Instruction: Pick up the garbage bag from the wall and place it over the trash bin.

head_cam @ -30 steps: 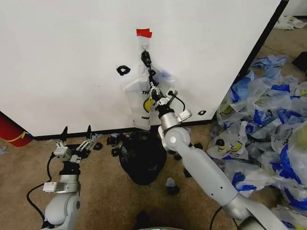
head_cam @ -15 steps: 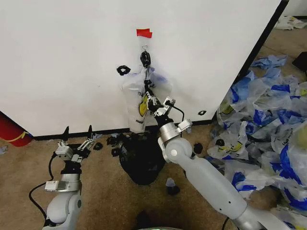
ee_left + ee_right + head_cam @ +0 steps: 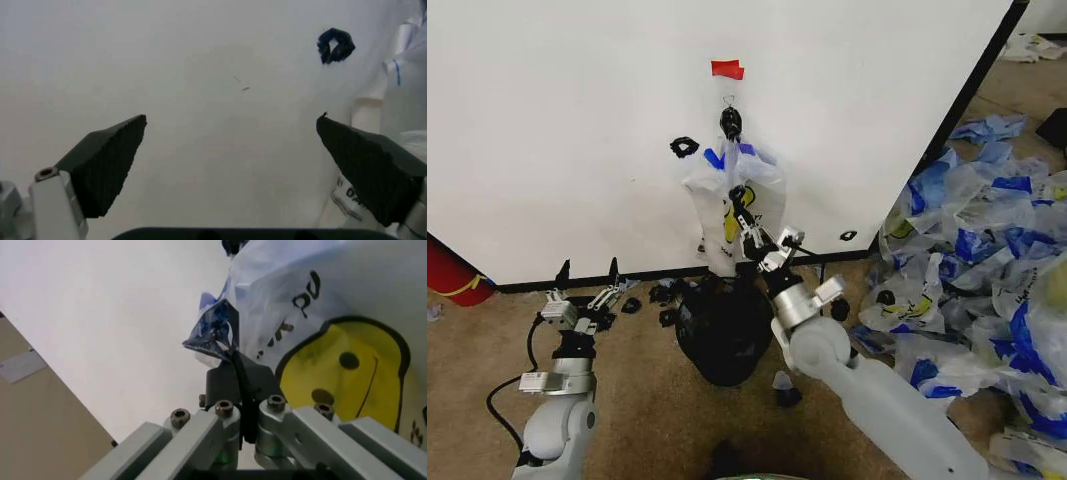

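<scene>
Crinkly thin garbage bag (image 3: 730,200) pinched in right hand (image 3: 745,208); left hand (image 3: 584,285) spread apart.

Layout as I read it from the head view: the wall (image 3: 577,130) stands ahead. The tape piece (image 3: 726,69) sits on it, the clip (image 3: 730,122) just below that, and the garbage bag (image 3: 727,205) hangs down the wall under the clip. The right gripper (image 3: 742,205) is in front of the bag, touching it. The trash bin (image 3: 722,330) stands on the floor before the wall's base strip, directly below the bag. The left gripper (image 3: 587,280) is left of the bin, near the base strip. A heap of bags (image 3: 977,260) lies right of the wall.
</scene>
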